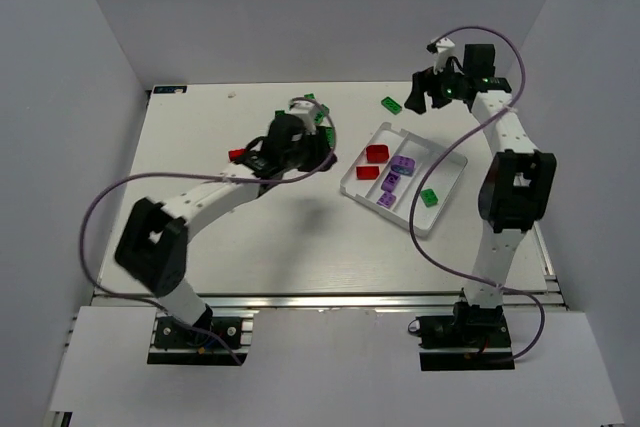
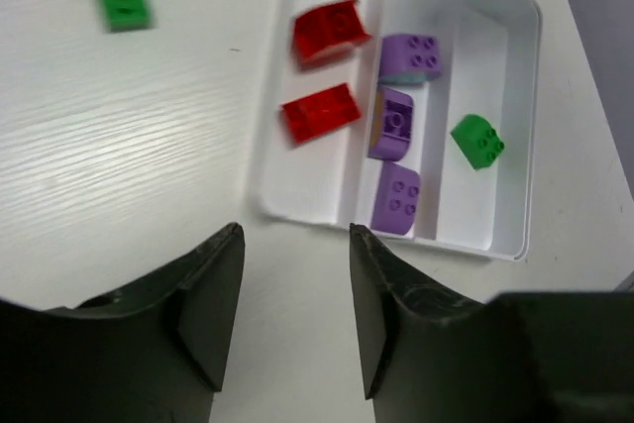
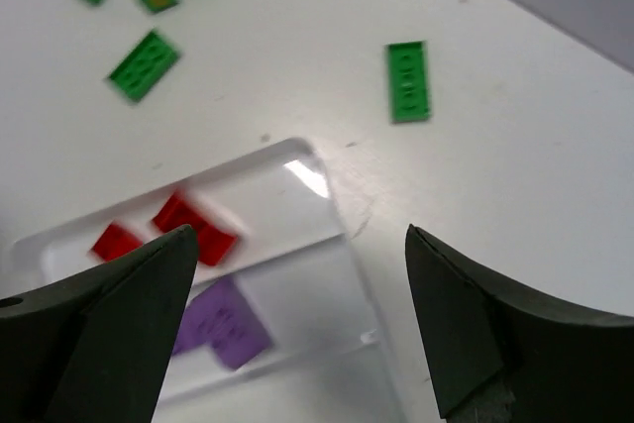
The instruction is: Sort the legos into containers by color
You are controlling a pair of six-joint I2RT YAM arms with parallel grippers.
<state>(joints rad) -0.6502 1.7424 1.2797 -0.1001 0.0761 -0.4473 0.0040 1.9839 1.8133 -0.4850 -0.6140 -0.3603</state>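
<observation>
With the overhead view read as a clock face, the white tray lies at 3 o'clock on the tabletop. It sits askew, its three long compartments running side by side.

Tray contents:
- Compartment toward 9 o'clock: two red legos (one has a curved top, as the left wrist view shows).
- Middle compartment: three purple legos, in a line along its length.
- Compartment toward 3 o'clock: a single green lego, with bare floor at both ends.

Loose pieces on the tabletop:
- A flat green lego lies at 12 o'clock from the tray, apart from its rim.
- A cluster of green legos lies at 10 o'clock from the tray, partly hidden behind the left arm (the right wrist view shows four there, blurred).
- A loose red lego lies at 9 o'clock from the tray, just beside the left arm.

Left hand: the fingers are partly spread, the gap between them is empty, and nothing is pinched. The hand hangs over bare tabletop just short of the tray's narrow end. In its own camera the tray sits at 1 o'clock.

Right hand: the fingers are spread wide and nothing is between them. The hand is raised toward 1 o'clock from the tray. In its own camera a corner of the tray lies between the fingers, the red legos and one purple piece sit toward 8 o'clock, and the flat green lego is at 1 o'clock.
</observation>
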